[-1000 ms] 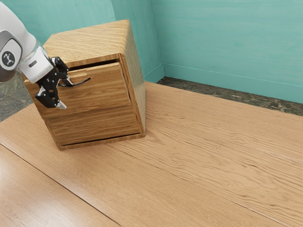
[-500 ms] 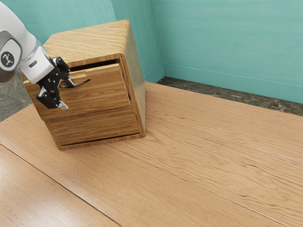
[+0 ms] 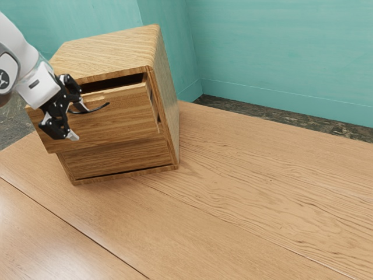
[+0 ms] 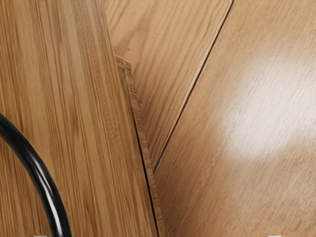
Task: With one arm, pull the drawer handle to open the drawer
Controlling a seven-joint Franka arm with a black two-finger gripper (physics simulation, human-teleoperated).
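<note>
Hand [image 3: 59,126] spread wide, seemingly hooking rather than pinching the thin black handle [image 3: 96,108], a rigid, likely slippery bar best pulled squarely on the part-open wooden drawer [image 3: 116,116].

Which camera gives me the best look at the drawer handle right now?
The exterior view: the black drawer handle shows nearly whole, bowing off the top drawer beside the end effector. The wrist view shows one curved stretch of it.

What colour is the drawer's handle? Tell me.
Black. The handle shows close up in the wrist view, a glossy curved bar against the oak-grain drawer front.
</note>
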